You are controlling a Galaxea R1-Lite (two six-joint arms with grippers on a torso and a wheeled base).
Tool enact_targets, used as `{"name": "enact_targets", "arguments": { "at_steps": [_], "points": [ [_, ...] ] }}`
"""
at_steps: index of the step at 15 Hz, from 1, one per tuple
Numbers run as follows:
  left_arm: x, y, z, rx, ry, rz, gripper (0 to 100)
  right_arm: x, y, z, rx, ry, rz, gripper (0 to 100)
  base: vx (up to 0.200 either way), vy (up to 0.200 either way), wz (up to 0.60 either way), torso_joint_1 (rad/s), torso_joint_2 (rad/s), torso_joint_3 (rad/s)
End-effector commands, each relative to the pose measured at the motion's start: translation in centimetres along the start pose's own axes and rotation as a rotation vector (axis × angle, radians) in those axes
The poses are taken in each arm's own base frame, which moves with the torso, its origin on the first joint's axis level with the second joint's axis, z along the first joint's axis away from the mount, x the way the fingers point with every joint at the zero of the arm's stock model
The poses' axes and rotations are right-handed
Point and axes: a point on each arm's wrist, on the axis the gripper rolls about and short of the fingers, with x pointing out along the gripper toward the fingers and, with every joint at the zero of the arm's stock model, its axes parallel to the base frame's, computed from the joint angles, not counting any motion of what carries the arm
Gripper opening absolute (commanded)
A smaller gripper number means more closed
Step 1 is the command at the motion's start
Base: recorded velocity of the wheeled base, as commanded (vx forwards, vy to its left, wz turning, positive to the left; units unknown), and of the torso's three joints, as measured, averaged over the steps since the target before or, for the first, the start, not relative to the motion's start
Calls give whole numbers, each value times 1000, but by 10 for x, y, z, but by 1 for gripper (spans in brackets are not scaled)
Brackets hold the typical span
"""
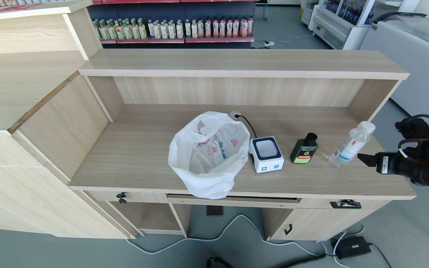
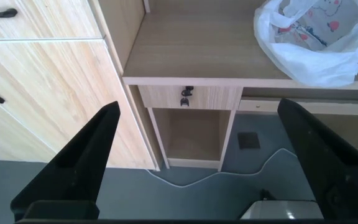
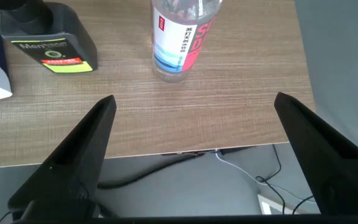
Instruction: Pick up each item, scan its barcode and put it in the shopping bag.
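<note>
A white shopping bag (image 1: 207, 156) stands open at the middle of the wooden counter (image 1: 132, 149), with printed packaging inside. Right of it sits a white barcode scanner (image 1: 266, 153), then a dark bottle with a black cap (image 1: 304, 149), then a clear water bottle (image 1: 350, 145) near the counter's right end. My right gripper (image 1: 365, 159) hovers just right of the water bottle (image 3: 182, 37), open and holding nothing (image 3: 194, 155). The dark bottle (image 3: 48, 43) stands farther along. My left gripper (image 2: 197, 162) is open and empty, raised in front of the counter, with the bag (image 2: 316, 43) ahead to the right.
A raised shelf (image 1: 237, 61) and side panels wall in the counter at the back and sides. The scanner's cable (image 1: 250, 126) runs to the back. A keyed drawer (image 2: 185, 96) is under the counter's front edge. Cables and a power adapter (image 1: 352, 247) lie on the floor.
</note>
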Motion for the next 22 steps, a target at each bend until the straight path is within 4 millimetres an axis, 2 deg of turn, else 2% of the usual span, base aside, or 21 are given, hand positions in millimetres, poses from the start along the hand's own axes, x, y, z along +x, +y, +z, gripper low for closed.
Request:
{"name": "enact_targets", "arguments": {
  "at_steps": [1,7,13,18,22],
  "points": [
    [0,0,0,0,-1,2,100,17,4,-8,-2,21,22,100,0,0,0,0,0,0],
    [0,0,0,0,1,0,100,40,25,-3,-23,-31,84,100,0,0,0,0,0,0],
    [0,0,0,0,1,0,100,61,33,-10,-67,-42,96,100,0,0,0,0,0,0],
    [0,0,0,0,-1,0,100,82,41,-4,-76,-70,111,100,0,0,0,0,0,0],
    [0,0,0,0,-1,0,100,86,58,-6,-86,-70,151,100,0,0,0,0,0,0]
  ]
}}
